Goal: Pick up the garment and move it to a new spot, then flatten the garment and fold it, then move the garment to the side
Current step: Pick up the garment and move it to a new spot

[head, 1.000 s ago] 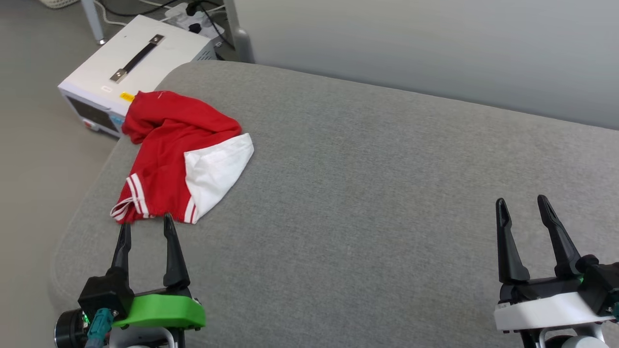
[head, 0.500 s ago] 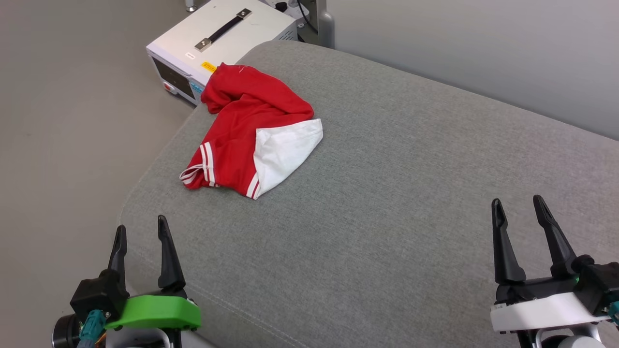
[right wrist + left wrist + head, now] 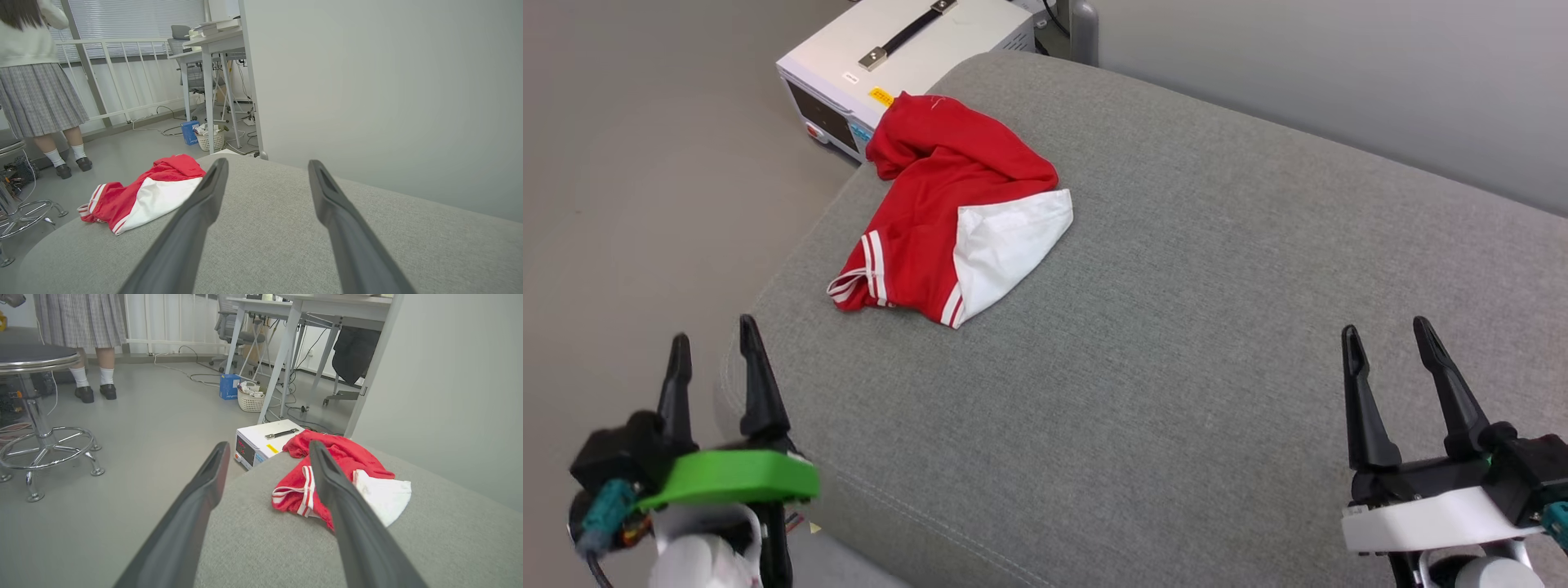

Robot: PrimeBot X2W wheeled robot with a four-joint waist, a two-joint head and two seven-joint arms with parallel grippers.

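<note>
The garment [image 3: 935, 220] is a red shirt with a white sleeve and striped trim, lying crumpled near the far left corner of the grey cushioned surface [image 3: 1176, 286]. It also shows in the left wrist view [image 3: 347, 465] and the right wrist view [image 3: 143, 196]. My left gripper [image 3: 712, 335] is open and empty at the lower left, beside the cushion's left edge and well short of the garment. At the lower right my right gripper [image 3: 1387, 331] stands open over the cushion with nothing between its fingers, far from the garment.
A white box-shaped device [image 3: 898, 57] with a black handle stands on the floor just past the cushion's far left corner. A grey partition wall [image 3: 1339, 65] runs behind the cushion. A person [image 3: 88, 335] stands on the floor beyond a chrome stool [image 3: 41, 428].
The head camera has turned left, so the whole picture slid right. My left gripper has shifted left, from just below the garment's hem to beside the cushion's edge. The garment lies as before.
</note>
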